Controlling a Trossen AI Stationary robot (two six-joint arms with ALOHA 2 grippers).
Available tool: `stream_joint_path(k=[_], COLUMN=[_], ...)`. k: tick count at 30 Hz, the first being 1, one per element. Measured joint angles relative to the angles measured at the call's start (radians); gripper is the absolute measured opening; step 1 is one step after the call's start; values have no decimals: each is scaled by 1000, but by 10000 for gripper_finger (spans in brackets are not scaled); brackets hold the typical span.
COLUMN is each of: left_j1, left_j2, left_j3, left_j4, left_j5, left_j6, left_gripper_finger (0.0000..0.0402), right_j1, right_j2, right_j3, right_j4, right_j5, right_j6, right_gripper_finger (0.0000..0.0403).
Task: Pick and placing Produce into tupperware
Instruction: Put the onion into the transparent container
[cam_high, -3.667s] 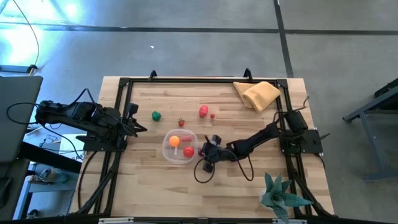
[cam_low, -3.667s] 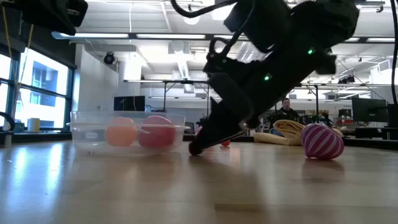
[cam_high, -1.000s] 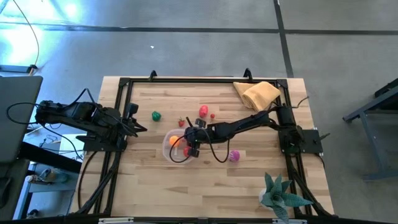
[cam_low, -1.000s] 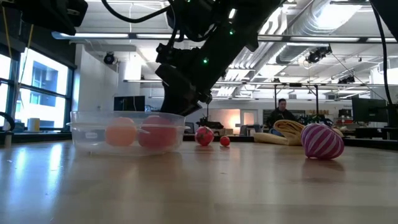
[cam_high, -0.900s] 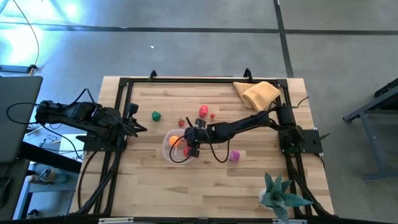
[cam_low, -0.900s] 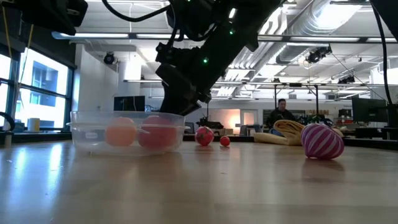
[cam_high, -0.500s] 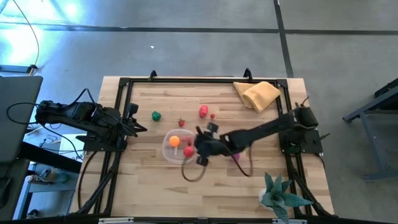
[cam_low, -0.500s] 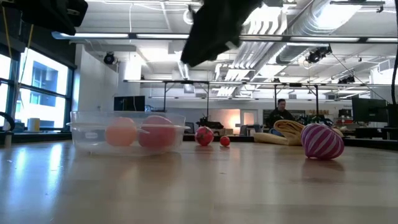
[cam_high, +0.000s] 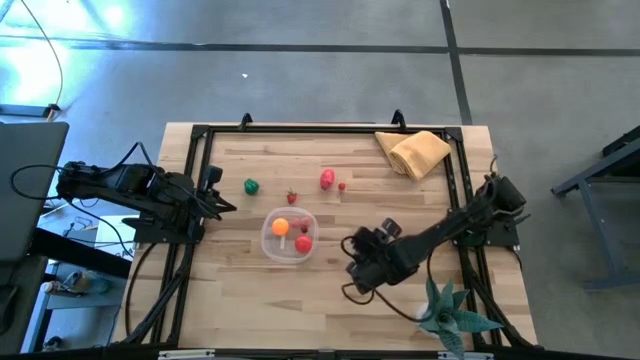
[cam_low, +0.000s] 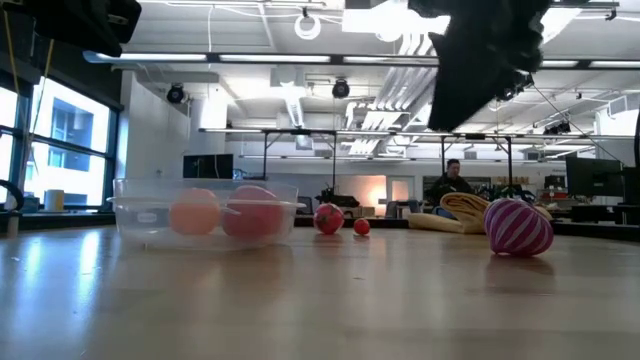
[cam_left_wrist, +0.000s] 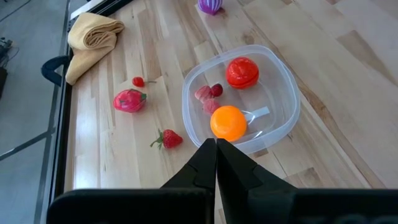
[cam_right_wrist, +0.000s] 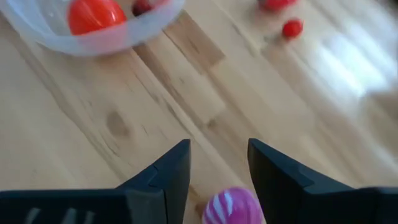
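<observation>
The right tool (cam_right_wrist: 217, 180) hangs above the pale planked wooden desk (cam_high: 260, 290), its two dark angular fingers (cam_right_wrist: 163, 180) partly open with nothing between them. Directly beneath the gap sits a rounded purple toy vegetable with white stripes (cam_right_wrist: 231, 207), smooth and glossy, resting on the desk and not touched by either finger. In the low view that striped piece (cam_low: 518, 227) stands alone, well apart from the container.

Ahead of this tool lies the tupperware (cam_right_wrist: 93, 37), a shallow clear plastic tub with a soft rounded rim. It holds a shiny red tomato (cam_left_wrist: 242, 71), a smooth orange ball-shaped fruit (cam_left_wrist: 228, 122) and a few small dull pink-red pieces (cam_left_wrist: 208, 96).

Beyond the tub, loose on the desk, are a little strawberry (cam_left_wrist: 169, 139) with a green stalk, a pink-red lumpy fruit (cam_left_wrist: 129, 100), a tiny red cherry (cam_left_wrist: 138, 81) and a green pepper (cam_high: 251, 186).

The left tool (cam_left_wrist: 216, 152) waits at its own side of the desk, fingers pressed together, pointing toward the tub. A crumpled tan cloth (cam_high: 414, 151) lies at the far corner.
</observation>
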Motion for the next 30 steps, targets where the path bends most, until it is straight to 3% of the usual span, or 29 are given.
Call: stream_joint_path(k=[7, 13, 21, 30], left_j1=[0, 0, 0, 0], left_j2=[0, 0, 0, 0], left_j3=[0, 0, 0, 0], left_j4=[0, 0, 0, 0], left_j5=[0, 0, 0, 0], left_j6=[0, 0, 0, 0], left_gripper_finger=[3, 3, 3, 3], right_j1=[56, 95, 128, 128], right_j2=[0, 0, 0, 0], right_j3=[-75, -79, -79, -111], right_j4=[-7, -7, -130, -114], right_j5=[-21, -39, -49, -67], right_j6=[185, 198, 359, 364], right_gripper_finger=[190, 243, 310, 367])
